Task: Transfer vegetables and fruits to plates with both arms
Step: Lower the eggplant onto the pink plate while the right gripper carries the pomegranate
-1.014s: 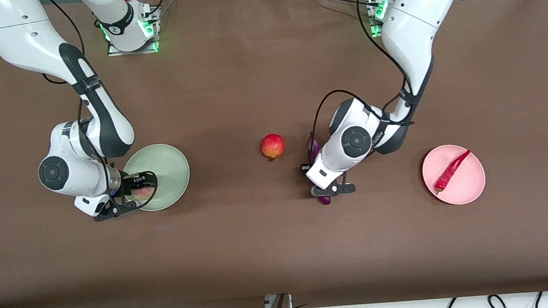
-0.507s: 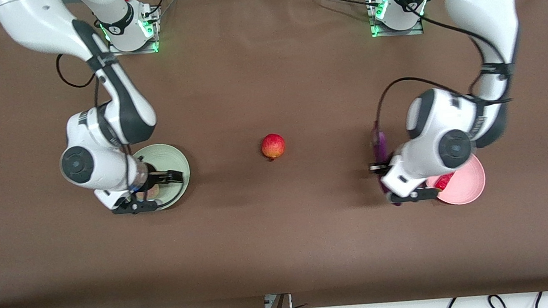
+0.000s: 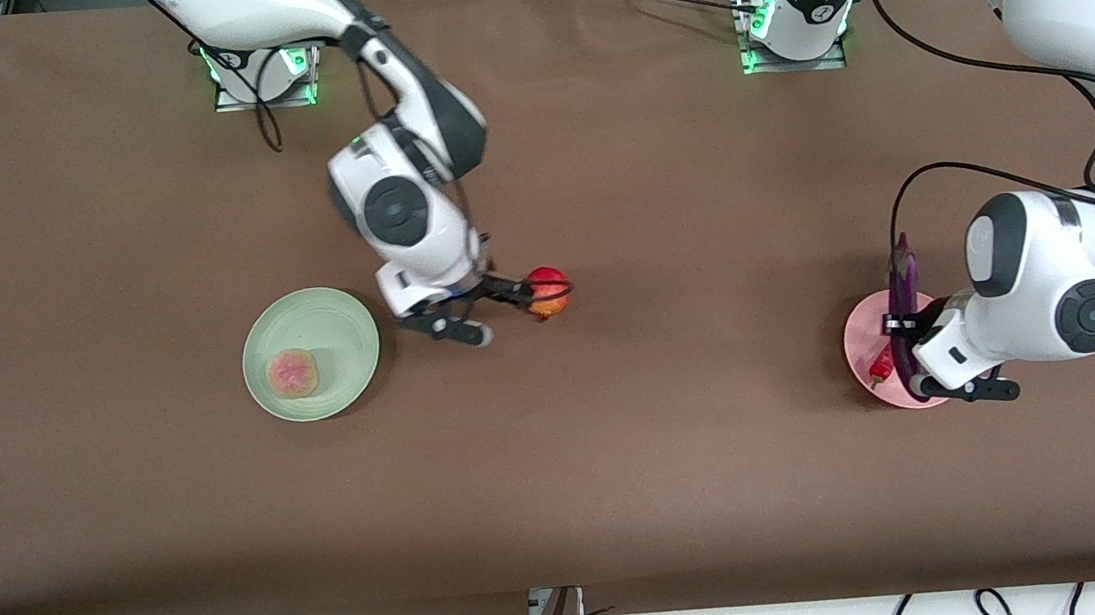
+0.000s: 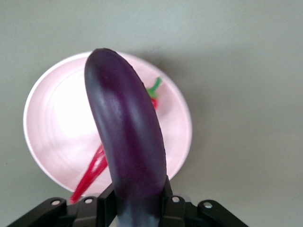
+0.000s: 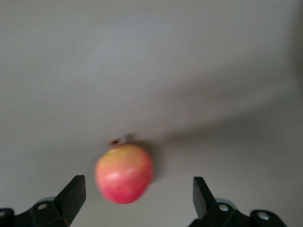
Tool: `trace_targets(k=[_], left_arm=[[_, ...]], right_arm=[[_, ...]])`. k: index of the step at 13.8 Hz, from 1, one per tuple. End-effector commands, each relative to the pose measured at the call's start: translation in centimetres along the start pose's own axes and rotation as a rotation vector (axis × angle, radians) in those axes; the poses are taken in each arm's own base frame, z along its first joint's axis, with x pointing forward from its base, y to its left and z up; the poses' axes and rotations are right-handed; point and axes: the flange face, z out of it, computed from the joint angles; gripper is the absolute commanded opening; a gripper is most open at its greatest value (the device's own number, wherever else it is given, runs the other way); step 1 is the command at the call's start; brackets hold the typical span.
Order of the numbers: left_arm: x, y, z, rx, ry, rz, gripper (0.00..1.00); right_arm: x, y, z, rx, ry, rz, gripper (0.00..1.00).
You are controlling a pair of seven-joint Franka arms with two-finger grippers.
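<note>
My left gripper (image 3: 909,358) is shut on the long purple eggplant (image 3: 902,298) and holds it over the pale pink plate (image 3: 859,330). The left wrist view shows the eggplant (image 4: 128,137) clamped in that gripper (image 4: 139,208), above the plate (image 4: 52,127) and the red chili (image 4: 92,172) lying on it. My right gripper (image 3: 498,310) stands open at the red-yellow fruit (image 3: 547,291) in mid-table. In the right wrist view the fruit (image 5: 124,172) lies just ahead of this gripper (image 5: 137,191), closer to one finger. A pinkish-tan fruit (image 3: 293,372) rests on the pale green plate (image 3: 333,326).
The brown table cover (image 3: 626,501) runs wide toward the front camera. Both arm bases (image 3: 258,69) with green lights stand along the farthest edge. Cables hang below the table's near edge.
My right gripper opened, left the pinkish fruit on the green plate and swung to the red-yellow fruit. The left arm carried the eggplant from mid-table to over the pink plate.
</note>
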Motion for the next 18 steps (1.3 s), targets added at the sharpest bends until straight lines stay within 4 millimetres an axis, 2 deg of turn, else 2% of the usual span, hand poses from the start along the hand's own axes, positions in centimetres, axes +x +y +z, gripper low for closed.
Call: trace_targets(k=[1, 2, 3, 4, 5, 9, 11, 12, 13, 15, 16, 17, 18], left_arm=[[0.1, -1.8, 2.3, 0.036, -0.013, 0.019, 0.24], [0.2, -3.2, 3.1, 0.032, -0.004, 0.011, 0.28], [0.4, -3.3, 3.4, 0.03, 0.005, 0.032, 0.54], [0.5, -3.3, 3.2, 0.031, 0.012, 0.035, 0.88], [0.6, -3.3, 3.0, 0.032, 0.017, 0.037, 1.0], [0.7, -2.8, 1.7, 0.034, 0.031, 0.044, 1.0], [0.6, -1.5, -1.3, 0.037, 0.069, 0.056, 1.0], [0.5, -0.2, -3.2, 0.039, 0.094, 0.075, 1.0], [0.4, 0.8, -4.8, 0.042, 0.112, 0.091, 1.0], [-0.5, 3.0, -8.9, 0.054, 0.144, 0.118, 1.0], [-1.3, 3.8, -11.4, 0.058, 0.153, 0.123, 1.0], [-2.2, 4.7, -13.6, 0.06, 0.156, 0.131, 1.0], [-3.3, 5.7, -15.9, 0.064, 0.162, 0.138, 1.0]], right_arm=[[-1.7, -2.3, 3.4, 0.039, 0.041, 0.032, 1.0], [-1.7, -2.3, 4.1, 0.035, 0.04, 0.036, 1.0], [-1.7, -2.2, 4.6, 0.03, 0.04, 0.037, 1.0], [-1.8, -2.1, 5.0, 0.016, 0.052, 0.021, 1.0], [-2.3, -2.3, 5.7, 0.007, 0.068, -0.005, 1.0], [-4.2, -3.1, 8.4, 0.019, 0.092, 0.014, 1.0], [-4.3, -2.8, 8.9, 0.014, 0.092, 0.02, 0.99], [-4.3, -2.9, 8.9, 0.015, 0.093, 0.017, 0.95], [-4.2, -2.7, 9.0, 0.011, 0.095, 0.012, 0.84], [-3.6, -2.6, 8.5, 0.011, 0.105, -0.007, 0.48], [-2.7, -2.3, 7.9, 0.01, 0.111, -0.021, 0.29], [-1.2, -1.6, 7.0, -0.006, 0.108, -0.024, 0.21], [0.5, -0.7, 5.0, -0.032, 0.098, -0.039, 0.2]])
